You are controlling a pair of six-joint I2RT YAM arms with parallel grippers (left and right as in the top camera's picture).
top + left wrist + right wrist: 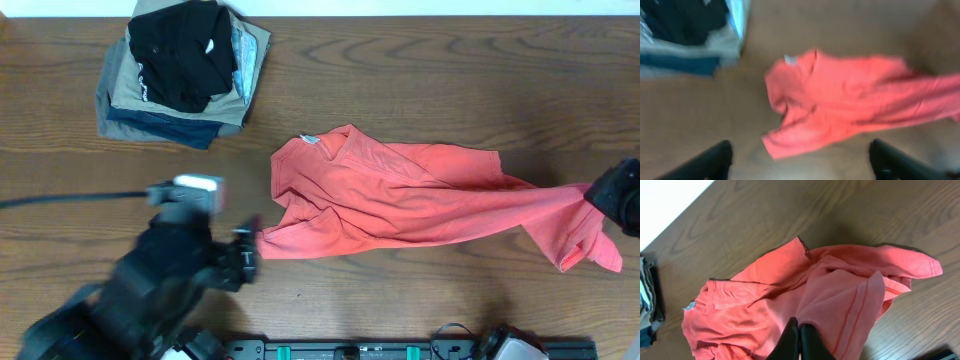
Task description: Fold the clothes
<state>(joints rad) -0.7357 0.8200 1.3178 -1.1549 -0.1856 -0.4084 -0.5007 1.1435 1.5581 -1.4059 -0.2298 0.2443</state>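
The clothes, one coral-red T-shirt [400, 195], lie crumpled and stretched across the middle of the wooden table, collar and white tag at the left. My right gripper [595, 195] is at the shirt's right end, holding it well above the table. In the right wrist view its fingers [799, 332] are pressed together on a fold of the shirt [830, 295]. My left gripper [250, 255] hovers just left of the shirt's lower left corner and looks blurred. In the left wrist view its fingers [715, 160] stand wide apart with bare table between them, and the shirt [840, 100] lies ahead of them.
A stack of folded garments [185, 70], black on top of tan, grey and blue, sits at the back left and shows in the left wrist view as a stack [685, 40]. A black rail [400, 350] runs along the table's front edge.
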